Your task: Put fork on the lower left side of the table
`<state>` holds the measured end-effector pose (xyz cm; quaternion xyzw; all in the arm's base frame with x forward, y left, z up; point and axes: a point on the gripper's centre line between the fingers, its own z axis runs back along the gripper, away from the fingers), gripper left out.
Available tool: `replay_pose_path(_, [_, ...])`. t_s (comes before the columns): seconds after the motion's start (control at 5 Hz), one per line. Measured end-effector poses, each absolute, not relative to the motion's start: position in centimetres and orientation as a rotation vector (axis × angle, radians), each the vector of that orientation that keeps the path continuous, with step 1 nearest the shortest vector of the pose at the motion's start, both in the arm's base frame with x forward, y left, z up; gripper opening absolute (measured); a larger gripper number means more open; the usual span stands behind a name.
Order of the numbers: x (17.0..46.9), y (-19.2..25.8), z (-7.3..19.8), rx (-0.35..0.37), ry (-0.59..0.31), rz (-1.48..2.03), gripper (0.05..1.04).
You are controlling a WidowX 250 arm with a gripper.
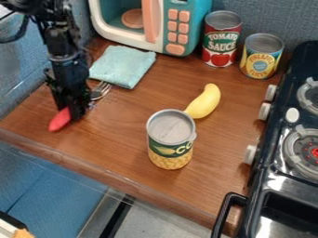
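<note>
"Where do we have the fork (97, 95)?"

"At the table's (118, 139) left side, under the gripper (68, 113), its tines near the cloth (122, 66)."

"Have we got hold of it?"

"We can't tell whether we're clamped on it or merely around it. Let's make sure of the grip by the smooth, rounded red end, then lift just clear and ease toward the near left corner, keeping the fork flat."

"And the release?"

"Low, well inside the edge; that slim metal neck could twist if we let go high. The wood looks smooth, so we might slide; the cloth looks soft and could snag the tines."
</note>
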<state>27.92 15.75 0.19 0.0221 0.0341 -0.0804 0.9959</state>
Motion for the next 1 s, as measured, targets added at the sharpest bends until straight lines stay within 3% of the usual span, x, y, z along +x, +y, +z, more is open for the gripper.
replay_pose_path(0.2, [28.1,16.0,0.2,0.047,0.095,-0.145,0.488])
replay_pose_path(0.4, [28.5,15.5,0.1,0.022,0.064,-0.146,0.784])
replay_pose_path(0.6, [28.6,15.0,0.7,0.002,0.033,-0.155,0.995])
replay_pose_path(1.0, [29.8,14.7,5.9,0.062,-0.097,-0.143,0.999])
